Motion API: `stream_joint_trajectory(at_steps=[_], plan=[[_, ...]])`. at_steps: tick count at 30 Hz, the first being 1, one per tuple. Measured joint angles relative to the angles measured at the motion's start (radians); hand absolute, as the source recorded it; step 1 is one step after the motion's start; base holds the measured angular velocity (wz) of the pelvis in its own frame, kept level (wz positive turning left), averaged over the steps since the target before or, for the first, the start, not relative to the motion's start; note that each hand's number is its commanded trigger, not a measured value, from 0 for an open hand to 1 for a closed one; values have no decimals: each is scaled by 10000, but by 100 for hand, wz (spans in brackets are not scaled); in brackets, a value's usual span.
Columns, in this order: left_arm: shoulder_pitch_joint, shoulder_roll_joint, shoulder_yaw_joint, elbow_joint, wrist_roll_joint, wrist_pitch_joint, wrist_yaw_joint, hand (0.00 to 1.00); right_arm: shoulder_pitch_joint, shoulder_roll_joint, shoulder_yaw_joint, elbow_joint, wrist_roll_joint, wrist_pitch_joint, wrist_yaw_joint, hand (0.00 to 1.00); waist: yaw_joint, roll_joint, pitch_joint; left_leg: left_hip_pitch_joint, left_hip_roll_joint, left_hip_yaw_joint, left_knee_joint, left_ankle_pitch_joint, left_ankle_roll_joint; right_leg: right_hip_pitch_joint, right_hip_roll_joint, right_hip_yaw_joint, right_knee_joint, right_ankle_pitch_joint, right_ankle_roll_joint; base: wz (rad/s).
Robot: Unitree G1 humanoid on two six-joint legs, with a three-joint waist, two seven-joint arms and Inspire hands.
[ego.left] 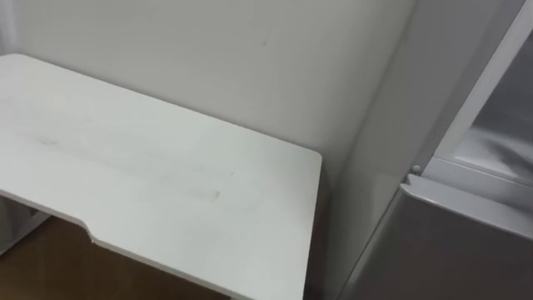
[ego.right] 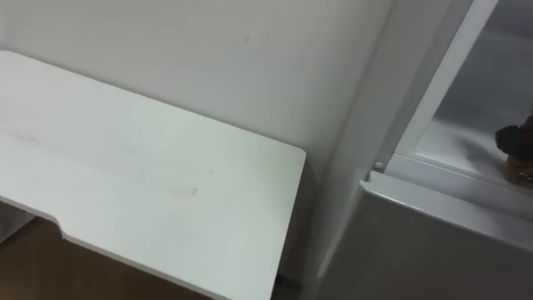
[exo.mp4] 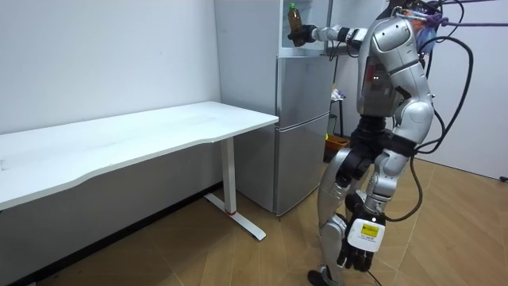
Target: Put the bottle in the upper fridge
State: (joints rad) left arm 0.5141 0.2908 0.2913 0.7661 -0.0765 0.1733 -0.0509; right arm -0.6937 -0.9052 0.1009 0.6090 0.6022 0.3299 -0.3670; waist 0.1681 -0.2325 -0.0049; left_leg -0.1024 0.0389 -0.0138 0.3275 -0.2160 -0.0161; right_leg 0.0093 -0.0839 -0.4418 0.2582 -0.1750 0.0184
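Note:
I stand facing the silver fridge [exo.mp4: 302, 127], whose upper compartment [ego.right: 466, 125] is open while the lower door is closed. My right hand [exo.mp4: 302, 35] is stretched out at shoulder height, shut on a brownish bottle [exo.mp4: 294, 17] with a green cap. It holds the bottle upright at the mouth of the upper compartment. In the right eye view the dark right hand [ego.right: 510, 137] and the bottle's brown lower part [ego.right: 521, 170] show at the right edge, just above the white shelf. My left hand [exo.mp4: 355, 253] hangs by my leg with relaxed fingers, holding nothing.
A long white table [ego.left: 150, 167] stands against the wall left of the fridge, with a narrow gap between its end and the fridge side [ego.left: 375, 192]. Some yellow and dark items [exo.mp4: 338, 143] lie on the wooden floor beyond the fridge.

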Motion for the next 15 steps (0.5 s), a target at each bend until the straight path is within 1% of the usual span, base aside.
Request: stream_joint_trajectory(at_steps=[2,3,8,10,11,14,15], plan=[[2,4,0,-3,-6,0,5,0,-20,-3,0,0,181,0,0,100,-3,-3,1,100,0,3,-25,-1,0,108,-1,7,-4,-2,3,0],[2,12,0,-26,-52,-2,5,0,-22,-18,0,-1,247,0,1,100,-44,-24,-19,105,0,0,-26,-8,-5,123,-1,2,-3,-8,13,0],[2,16,1,-149,-104,6,4,0,-41,-82,1,205,543,22,131,100,-9,-82,-18,48,5,-19,24,-14,-12,120,12,-7,-14,-8,14,0],[2,17,1,-118,-101,36,4,0,-41,-82,5,261,550,218,227,100,13,-81,-16,1,8,-19,68,-15,-13,92,16,-8,-13,-8,14,0],[2,17,2,-116,-101,51,4,0,-41,-82,15,309,551,233,240,100,21,-81,-16,-11,9,-20,82,-15,-13,87,17,-9,-14,-8,14,0],[4,25,-1,-110,-96,155,4,0,-40,-82,52,547,581,434,320,100,78,-77,-12,-72,10,-34,130,-15,-13,76,19,-15,-13,-7,12,3],[3,40,-12,-74,-96,183,3,0,-40,-81,131,547,599,432,299,100,90,-64,-1,-88,11,-38,150,-16,-13,75,22,-22,-22,-6,9,0]])
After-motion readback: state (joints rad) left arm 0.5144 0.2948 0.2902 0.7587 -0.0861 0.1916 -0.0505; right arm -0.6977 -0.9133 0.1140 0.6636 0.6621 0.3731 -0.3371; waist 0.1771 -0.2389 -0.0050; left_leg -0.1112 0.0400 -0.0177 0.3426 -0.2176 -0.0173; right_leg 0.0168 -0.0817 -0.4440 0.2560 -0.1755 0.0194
